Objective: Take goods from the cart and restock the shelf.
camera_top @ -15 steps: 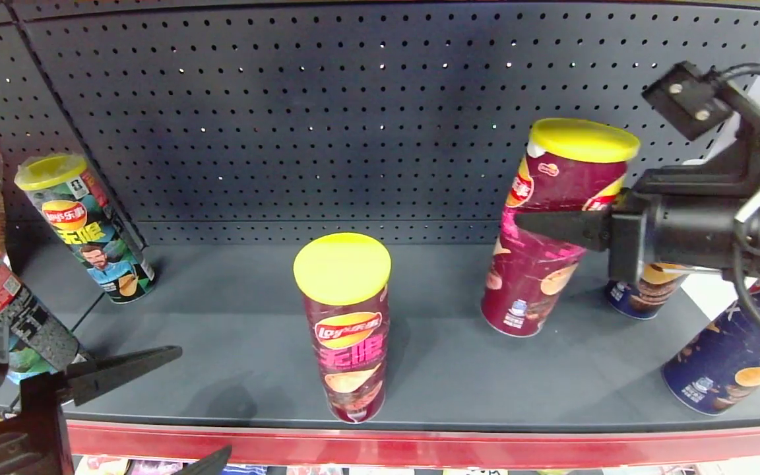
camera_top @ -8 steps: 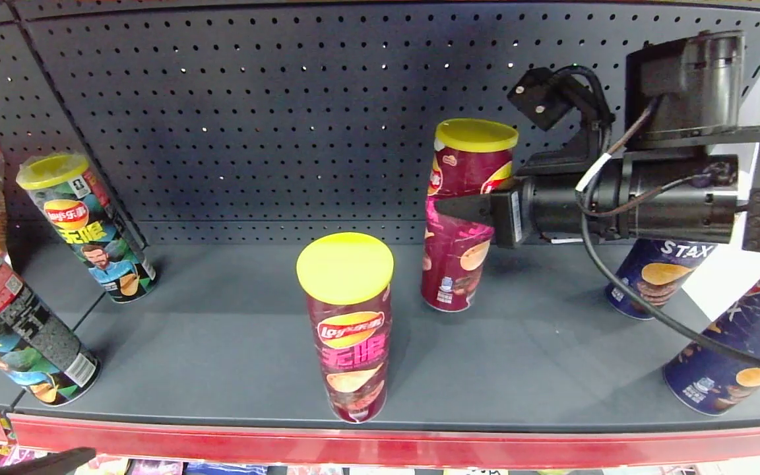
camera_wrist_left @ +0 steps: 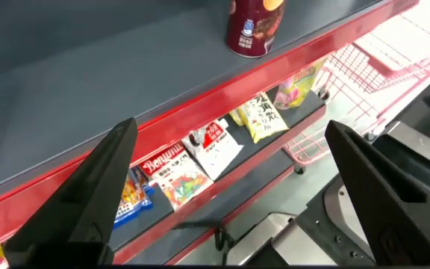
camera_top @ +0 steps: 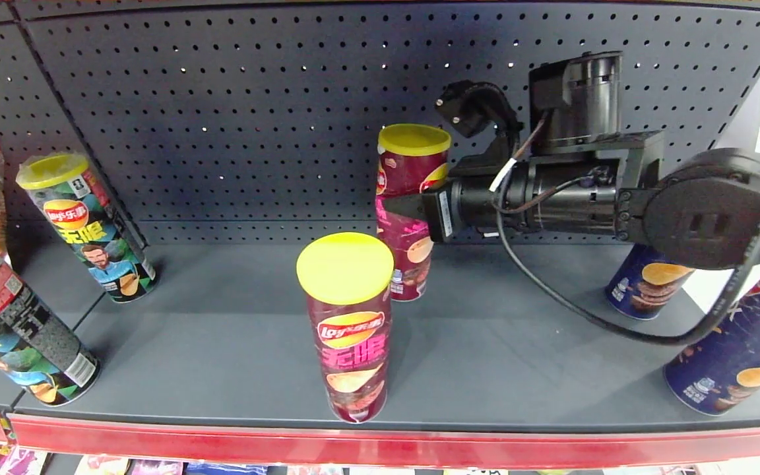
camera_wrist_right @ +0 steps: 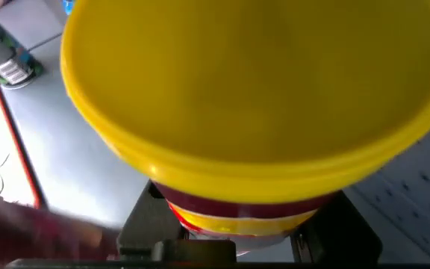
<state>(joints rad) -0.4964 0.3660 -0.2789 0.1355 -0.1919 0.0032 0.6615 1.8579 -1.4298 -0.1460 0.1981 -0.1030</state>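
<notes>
1. My right hand (camera_top: 401,203) clamps the maroon can (camera_top: 410,218) by its middle; it has moved left along the shelf (camera_top: 518,356) and is upright just behind the front can (camera_top: 351,330), near the pegboard (camera_top: 254,132).
2. My left hand (camera_wrist_left: 230,194), fingers spread wide, has drawn back in front of the shelf's red lip (camera_top: 419,448).
3. Bare shelf lies from these cans right to the blue cans (camera_top: 644,284) and left to the green can (camera_top: 86,227).

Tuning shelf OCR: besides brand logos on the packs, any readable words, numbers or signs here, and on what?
None readable.
On the front-left green cardboard crisp tube, the white barcode sticker: too small.
On the front-right blue cardboard crisp tube, the small white mark: too small.
On the red shelf-edge strip: no print.
</notes>
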